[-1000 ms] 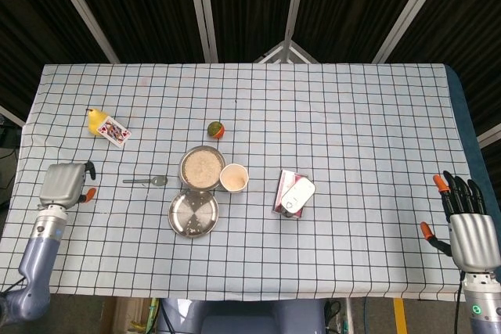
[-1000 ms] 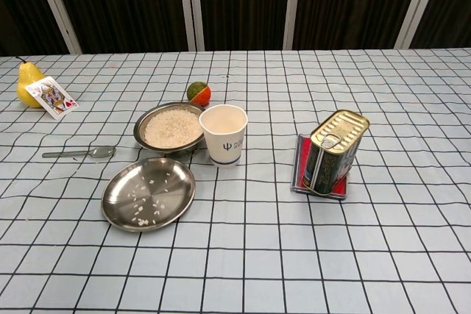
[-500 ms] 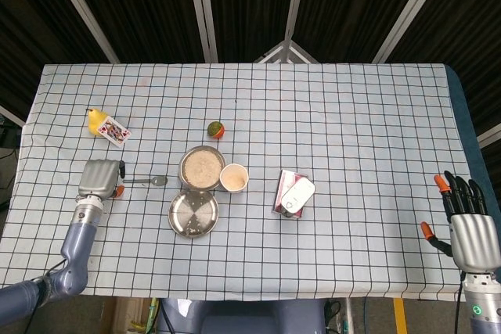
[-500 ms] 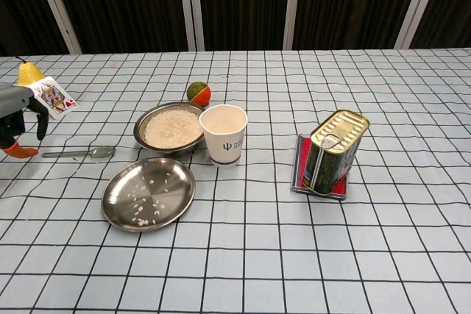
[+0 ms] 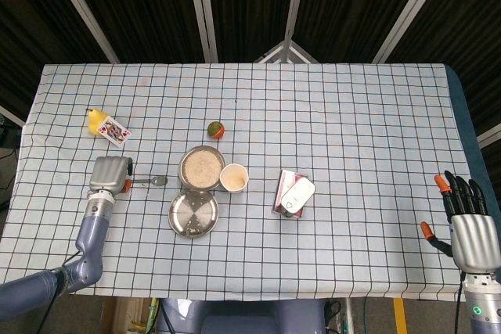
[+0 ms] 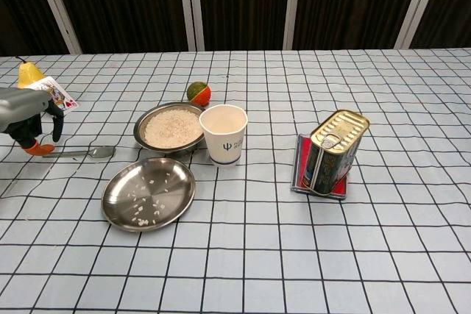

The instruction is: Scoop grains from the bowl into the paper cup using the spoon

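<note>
Spoon [image 6: 79,153] lay flat on the cloth, left of the bowl [image 6: 170,128], handle pointing toward the left hand [image 6: 28,115]. That hand hung over the handle's end, fingers curled down; whether it touched metal could not be told, nor whether it was closed on anything. Right hand [image 5: 466,217] was at the table's right edge, fingers spread, holding nothing. Cup [image 6: 224,133] stood touching the bowl's right side.

Spoon judged light, stiff, slick and low-lying: hard to pinch off the cloth. Best taken near the handle's end. Grains loose, would spill if tilted.
</note>
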